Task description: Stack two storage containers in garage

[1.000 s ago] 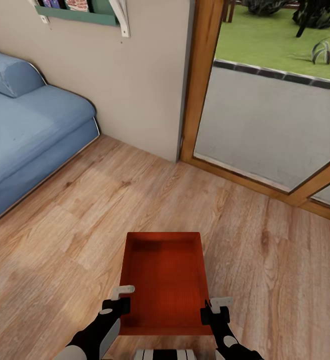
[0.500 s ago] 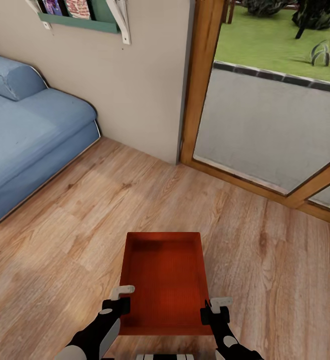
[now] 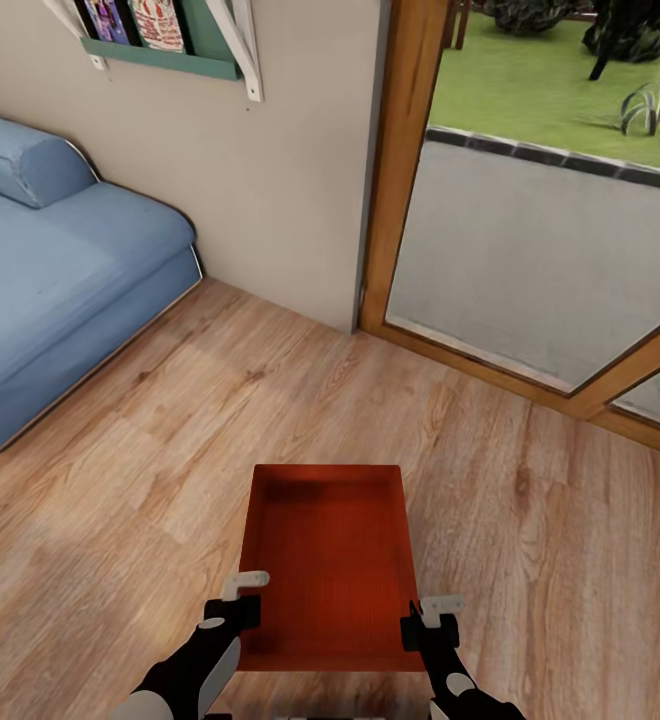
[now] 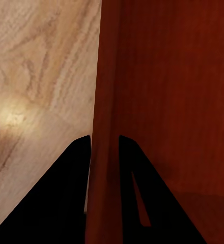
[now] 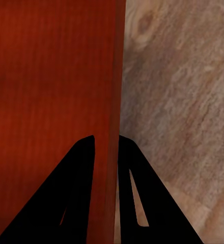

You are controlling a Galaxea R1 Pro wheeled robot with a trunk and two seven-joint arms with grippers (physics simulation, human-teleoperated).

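While the blue sofa [image 3: 55, 290] fills the left edge of the head view under a green wall shelf [image 3: 165, 45] at the upper left, the wood plank floor [image 3: 120, 480] spreads across the lower frame. At the lower left of centre, the left gripper [image 3: 238, 597] is clamped on the left wall of the red-orange storage container [image 3: 330, 565]; the left wrist view shows that thin wall pinched between its two dark fingers [image 4: 66, 193]. The container sits at the bottom centre of the frame, open side up, held above the floor between both arms. At the lower right of centre, the right gripper [image 3: 432, 620] is closed on the container's right wall, pinched between its fingers [image 5: 74, 188] in the right wrist view. A wood-framed glass door [image 3: 410, 170] stands at the upper right, with pavement and grass [image 3: 540, 80] beyond.
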